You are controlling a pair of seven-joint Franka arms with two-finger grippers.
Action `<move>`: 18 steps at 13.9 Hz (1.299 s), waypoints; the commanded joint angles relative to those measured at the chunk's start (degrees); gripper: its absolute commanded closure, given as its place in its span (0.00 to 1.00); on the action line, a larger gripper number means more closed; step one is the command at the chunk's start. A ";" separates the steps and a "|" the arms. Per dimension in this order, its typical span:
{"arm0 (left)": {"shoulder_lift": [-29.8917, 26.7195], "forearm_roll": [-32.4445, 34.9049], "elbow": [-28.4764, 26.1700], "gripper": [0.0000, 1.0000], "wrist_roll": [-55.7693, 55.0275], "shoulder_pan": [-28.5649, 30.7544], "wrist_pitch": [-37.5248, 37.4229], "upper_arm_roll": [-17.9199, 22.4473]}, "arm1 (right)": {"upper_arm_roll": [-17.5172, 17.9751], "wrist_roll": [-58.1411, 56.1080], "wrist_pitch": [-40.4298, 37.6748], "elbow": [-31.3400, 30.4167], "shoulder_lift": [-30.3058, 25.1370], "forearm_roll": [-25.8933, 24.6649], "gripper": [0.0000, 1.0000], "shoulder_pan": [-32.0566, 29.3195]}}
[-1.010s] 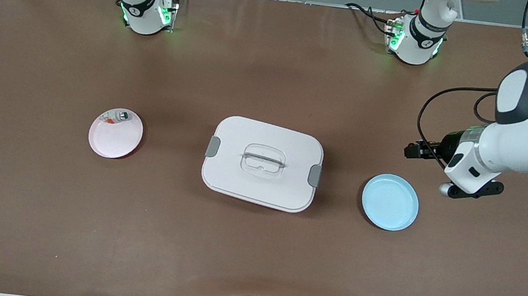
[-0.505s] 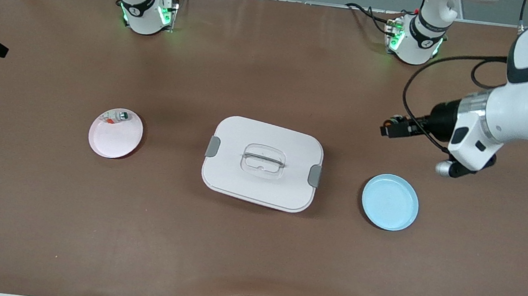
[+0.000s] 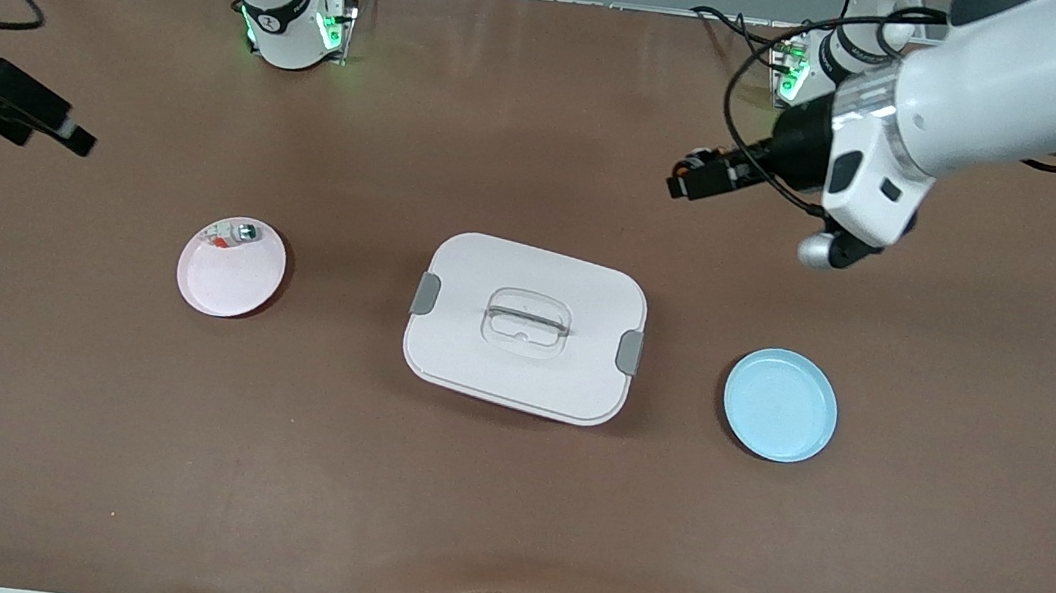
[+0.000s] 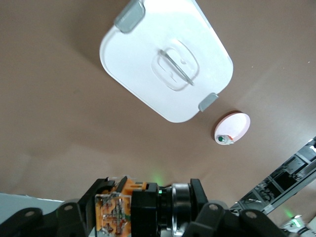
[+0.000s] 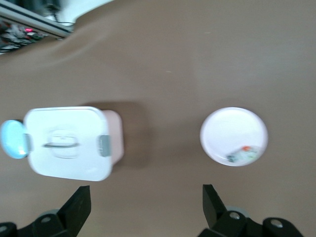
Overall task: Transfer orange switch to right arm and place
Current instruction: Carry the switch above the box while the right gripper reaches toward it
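My left gripper [image 3: 688, 180] is shut on the orange switch [image 4: 116, 210], a small black barrel with an orange and clear end and a silver ring. It holds the switch in the air over bare table, between the left arm's base and the white box. In the left wrist view the gripper [image 4: 148, 215] clamps the switch from both sides. My right gripper [image 3: 69, 134] hangs open and empty in the air at the right arm's end of the table, over bare mat near the pink plate. Its fingers [image 5: 79, 202] stand wide apart in the right wrist view.
A white lidded box [image 3: 524, 326] with grey latches sits mid-table. A pink plate [image 3: 228, 280] toward the right arm's end holds a small whitish part [image 3: 234, 232]. An empty blue plate [image 3: 780, 405] lies toward the left arm's end.
My left arm has swung with the switch from beside the blue plate toward the table's middle and the bases. My right gripper has come farther in over the table's end.
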 commanded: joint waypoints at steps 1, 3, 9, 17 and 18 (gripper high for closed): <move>0.70 -0.65 0.78 0.65 -5.60 0.05 3.85 -3.28 | -0.27 4.12 4.09 -2.35 -1.38 5.09 0.00 2.21; 0.88 -0.65 0.69 0.65 -9.39 -0.04 8.68 -5.84 | -0.27 4.94 9.88 -7.08 -4.53 8.52 0.00 4.05; 3.07 -0.04 0.52 0.65 -22.39 -4.78 19.06 -6.99 | -0.27 10.71 27.29 -24.76 -16.84 14.42 0.00 11.87; 10.18 8.38 0.26 0.65 -43.55 -12.24 30.22 -6.90 | 10.87 19.62 47.69 -30.67 -20.38 13.63 0.00 17.33; 11.24 11.36 0.26 0.65 -47.77 -13.21 31.10 -6.82 | 12.89 19.44 48.23 -30.67 -19.41 12.59 0.00 16.90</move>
